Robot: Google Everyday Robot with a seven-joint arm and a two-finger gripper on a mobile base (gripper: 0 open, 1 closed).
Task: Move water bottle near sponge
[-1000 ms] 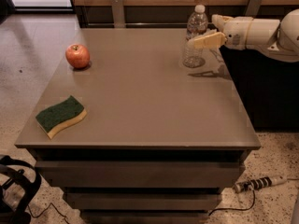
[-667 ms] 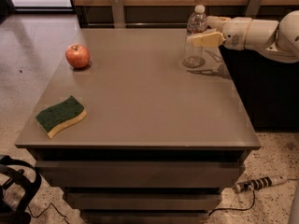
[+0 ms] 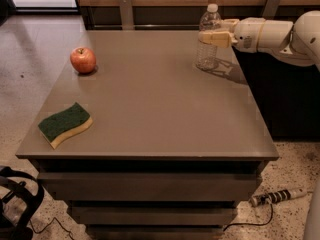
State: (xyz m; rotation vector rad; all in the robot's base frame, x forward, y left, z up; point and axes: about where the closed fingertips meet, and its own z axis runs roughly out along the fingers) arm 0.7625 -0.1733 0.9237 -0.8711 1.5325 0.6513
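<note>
Jaws closer on water bottle point(image 3: 206, 56), back edge, sponge point(image 3: 65, 124) at front corner

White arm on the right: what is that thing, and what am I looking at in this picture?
That is a robot's arm, reaching in from the right. At its tip is the gripper, its clamp-like hand, now at the water bottle, which stands upright near the far right corner of the grey table. Whether it grips the bottle yet, I cannot tell. One camera looks down on the table from its front edge. Also there: a red apple at far left and a green-and-yellow sponge at near left.
</note>
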